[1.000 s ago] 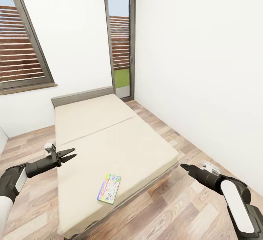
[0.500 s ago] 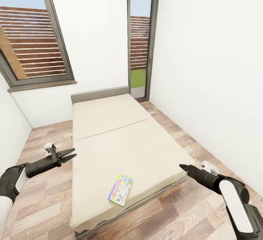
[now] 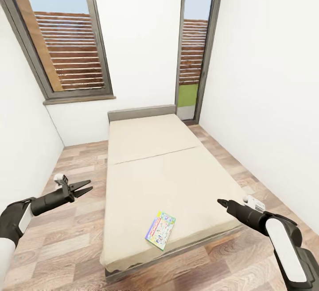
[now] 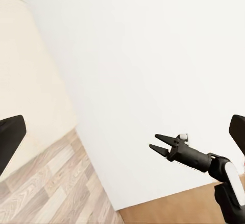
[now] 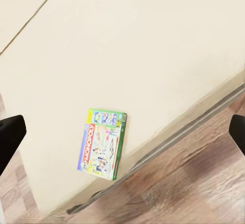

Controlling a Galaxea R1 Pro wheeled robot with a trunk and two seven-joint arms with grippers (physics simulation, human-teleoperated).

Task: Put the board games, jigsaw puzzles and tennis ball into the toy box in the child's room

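Note:
One board game (image 3: 160, 230), a flat white-green printed box, lies near the foot edge of the bed (image 3: 150, 149); the right wrist view looks down on this board game (image 5: 102, 143) on the beige mattress (image 5: 132, 45). My left gripper (image 3: 87, 188) hangs open over the floor to the left of the bed, holding nothing. My right gripper (image 3: 220, 201) is at the bed's foot corner, to the right of the box. The left wrist view shows this right gripper (image 4: 156, 143) with its fingers spread and nothing between them.
A white wall (image 3: 22, 140) runs close on the left and another wall (image 3: 274, 105) on the right. Strips of wood floor (image 3: 75, 238) flank the bed. A large window (image 3: 66, 47) and a narrow glass door (image 3: 192, 60) stand behind the headboard.
The whole picture has shifted: the bed and game box now sit further right and the left wall has come into view. Both arms keep the same pose.

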